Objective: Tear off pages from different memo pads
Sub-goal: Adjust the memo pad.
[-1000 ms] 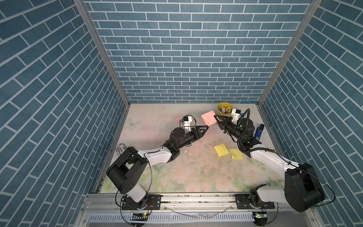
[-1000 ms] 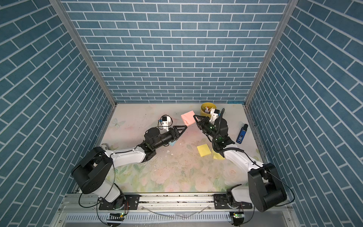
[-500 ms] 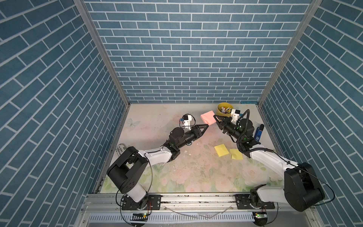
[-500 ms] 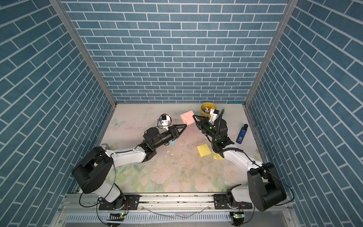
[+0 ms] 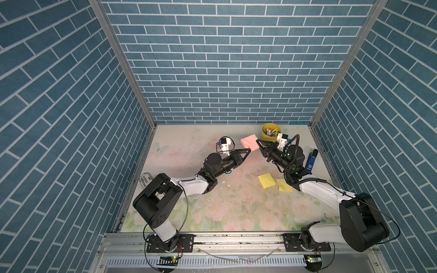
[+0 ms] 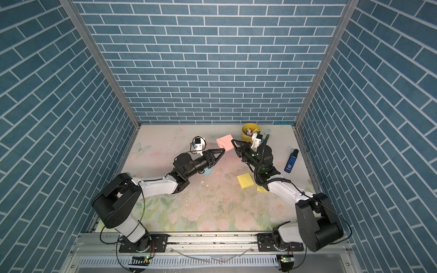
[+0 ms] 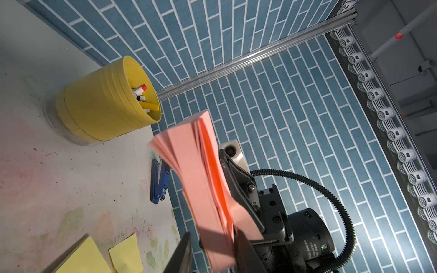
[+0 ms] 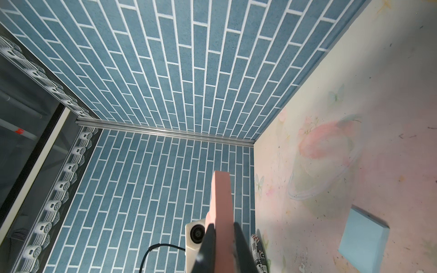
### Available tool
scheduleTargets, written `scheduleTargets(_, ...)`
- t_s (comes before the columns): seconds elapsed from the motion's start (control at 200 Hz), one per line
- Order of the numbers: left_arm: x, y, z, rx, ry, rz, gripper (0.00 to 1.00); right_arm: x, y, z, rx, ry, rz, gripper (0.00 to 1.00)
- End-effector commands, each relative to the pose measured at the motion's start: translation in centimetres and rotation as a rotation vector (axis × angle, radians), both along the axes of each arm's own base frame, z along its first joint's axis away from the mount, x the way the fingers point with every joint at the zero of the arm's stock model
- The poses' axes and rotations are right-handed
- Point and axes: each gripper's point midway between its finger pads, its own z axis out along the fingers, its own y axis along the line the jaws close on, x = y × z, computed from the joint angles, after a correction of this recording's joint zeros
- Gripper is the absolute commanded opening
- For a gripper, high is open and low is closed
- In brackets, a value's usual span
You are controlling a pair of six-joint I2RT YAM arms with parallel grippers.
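Since a second ago the left claw point(image 5: 248, 151) has narrowed its jaws and edged up to the pink memo pad point(image 5: 250, 141); its tips now sit at the pad's lower corner. In the left wrist view one finger lies in front of the fanned pages and one behind, a small gap still showing, so I cannot tell whether they actually pinch paper yet. The right claw point(image 5: 259, 143) has not moved: it stays clamped on the pad's opposite edge, holding it off the counter point(image 5: 179, 146) between the two claws, and the right wrist view shows the pad's pink edge point(image 8: 221, 203) squeezed between its dark fingers point(image 8: 208, 245).

The yellow memo pad point(image 5: 267, 180) lies flat on the counter, on the near side of and below the right claw beside that arm's forearm, with a loose yellow page point(image 5: 284, 185) just next to it, apart from it. The light blue memo pad point(image 6: 209, 170) rests on the counter under the left claw's wrist, mostly hidden in both top views.

A yellow cup point(image 5: 271, 130) of markers stands just beyond the right claw, and a blue stapler point(image 5: 310, 160) lies off to that arm's outer side.

The counter has a pale floral print, scuffed and speckled. Blue brick-pattern walls point(image 5: 224, 59) enclose it on three sides, with aluminium posts at the corners.
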Motion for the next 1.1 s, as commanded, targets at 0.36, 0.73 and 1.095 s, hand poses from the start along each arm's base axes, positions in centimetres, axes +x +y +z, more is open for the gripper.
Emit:
scheduleTargets(0.36, 0.1, 0.5, 1.8, -0.018, -0.067, 0.006, 0.13, -0.9, 0.3, 0.6, 0.120, 0.038, 0.038, 0.00)
scheduleTargets(0.73, 0.1, 0.7, 2.4, -0.015, -0.080, 0.008, 0.04, -1.0, 0.4, 1.6, 0.150, 0.002, 0.047, 0.00)
scheduleTargets(1.095, 0.3, 0.7, 1.7, -0.068, -0.039, 0.000, 0.26, -1.4, 0.2, 4.0, 0.200, -0.093, 0.052, 0.00)
